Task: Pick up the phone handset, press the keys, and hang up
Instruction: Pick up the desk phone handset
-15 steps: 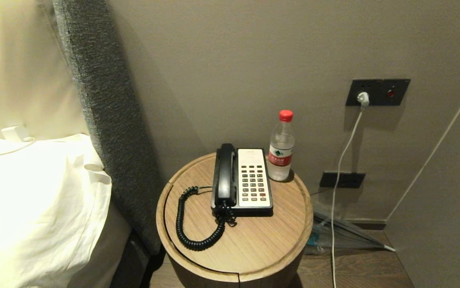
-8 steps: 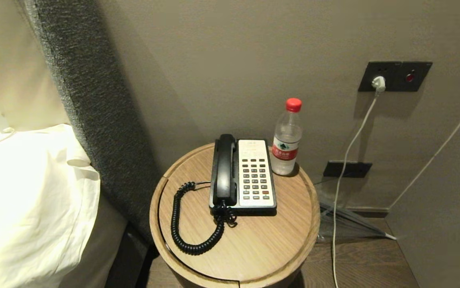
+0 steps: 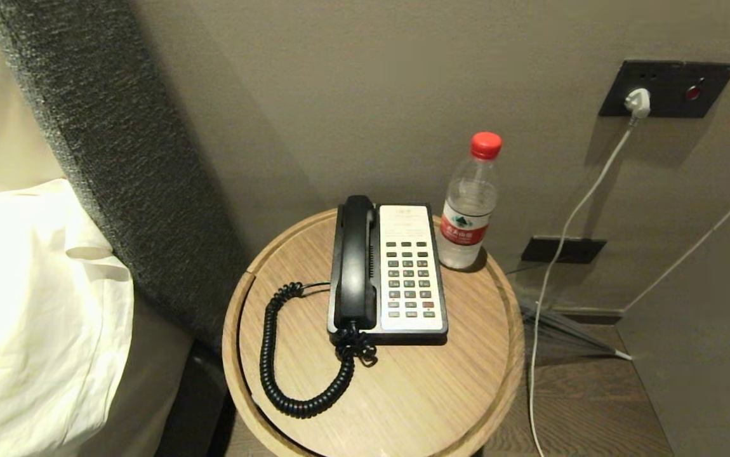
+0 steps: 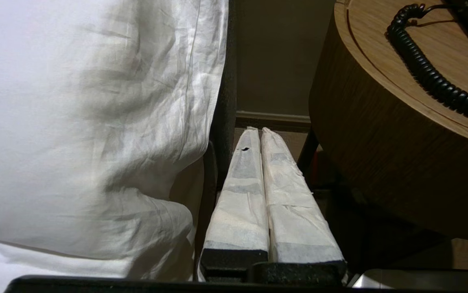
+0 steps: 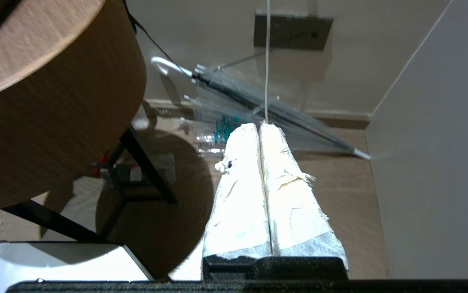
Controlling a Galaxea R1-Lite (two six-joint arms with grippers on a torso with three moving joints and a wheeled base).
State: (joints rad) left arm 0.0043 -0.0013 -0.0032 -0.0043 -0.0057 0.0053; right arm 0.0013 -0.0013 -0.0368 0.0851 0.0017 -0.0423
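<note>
The phone handset (image 3: 355, 260) lies in its cradle along the left side of the phone base (image 3: 408, 270), whose pale keypad faces up. Its coiled cord (image 3: 289, 368) leaves the near end of the handset, loops out to the left over the wood and curls back toward the base. The phone sits near the middle of the round wooden worktop (image 3: 416, 406). Just beside the base, at its far right corner, stands an upright water bottle (image 3: 470, 203) with a red cap, close to the wall.

Neither of my arms shows from my head. My left gripper (image 4: 261, 131) hangs over the gap between the white bedding (image 4: 95, 122) and the curved side of the worktop, a little above its top; its two tape-wrapped fingers (image 4: 242, 195) are pressed together with nothing between them. My right gripper (image 5: 259, 125) hangs on the other side of the worktop, over the wooden floor (image 5: 352, 195), also pressed together and empty. Past its tips a folded clear umbrella (image 5: 258, 101) lies on the floor by the wall, and a white cable (image 5: 267, 61) hangs down.
</note>
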